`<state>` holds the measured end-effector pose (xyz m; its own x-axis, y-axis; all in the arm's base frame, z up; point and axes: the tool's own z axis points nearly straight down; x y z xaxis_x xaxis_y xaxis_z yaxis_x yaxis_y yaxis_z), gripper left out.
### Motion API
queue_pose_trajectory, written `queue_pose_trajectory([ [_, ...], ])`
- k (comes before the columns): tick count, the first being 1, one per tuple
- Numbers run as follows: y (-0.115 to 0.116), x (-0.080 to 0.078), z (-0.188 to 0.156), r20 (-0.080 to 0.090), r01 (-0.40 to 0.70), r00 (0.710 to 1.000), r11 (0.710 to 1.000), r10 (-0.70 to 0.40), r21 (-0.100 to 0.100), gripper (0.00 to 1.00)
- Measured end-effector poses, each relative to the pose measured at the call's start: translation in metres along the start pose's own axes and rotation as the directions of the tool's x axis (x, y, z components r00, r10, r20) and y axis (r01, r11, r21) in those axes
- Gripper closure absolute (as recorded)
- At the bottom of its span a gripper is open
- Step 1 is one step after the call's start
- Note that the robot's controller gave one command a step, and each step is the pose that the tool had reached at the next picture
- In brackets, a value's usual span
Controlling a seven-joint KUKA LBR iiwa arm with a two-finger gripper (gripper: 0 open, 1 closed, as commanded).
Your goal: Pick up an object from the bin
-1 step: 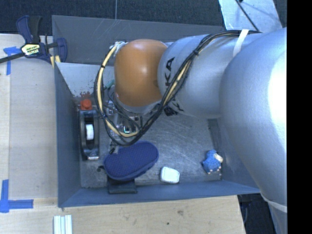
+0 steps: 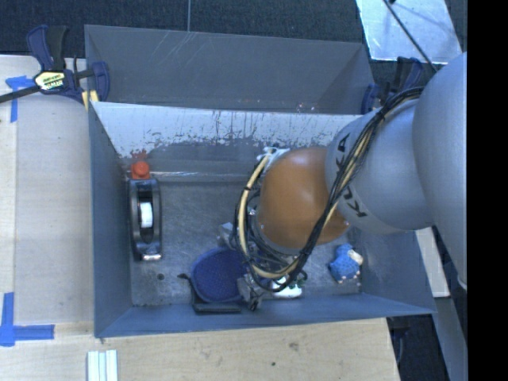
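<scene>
The end effector (image 2: 256, 290) sits low in the grey metal bin (image 2: 238, 78), close to the front wall and a little right of the middle. It is hidden under the arm's orange cover (image 2: 290, 197) and its looped cables (image 2: 248, 213), so I cannot tell whether it is spread or pressed together, nor whether it pinches anything.

Just beside it on the left lies a dark blue round disc (image 2: 214, 275), flat on the floor, with a black strip (image 2: 216, 308) along its front edge. This is the nearest thing. A small white piece (image 2: 290, 292) lies just to the right. Farther right, a small blue object (image 2: 343, 265) lies near the right wall.

Well apart, along the left wall, stands a black tape dispenser (image 2: 145, 219) with an orange-red cap (image 2: 140, 169) behind it. The floor between the dispenser and the disc is bare, as is the strip along the back wall.
</scene>
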<state>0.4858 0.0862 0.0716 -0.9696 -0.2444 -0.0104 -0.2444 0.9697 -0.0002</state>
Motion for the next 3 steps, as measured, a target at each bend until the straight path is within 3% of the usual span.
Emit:
queue_pose_trajectory([
  [1, -0.001, -0.005, -0.002, 0.016, -0.003, 1.000, 1.000, 0.003, 0.001, 1.00],
  [2, -0.013, -0.003, -0.116, -0.001, -0.008, 1.000, 1.000, 0.008, 0.001, 1.00],
  [3, -0.035, -0.012, -0.165, -0.003, 0.639, 0.769, 0.769, -0.639, -0.003, 1.00],
])
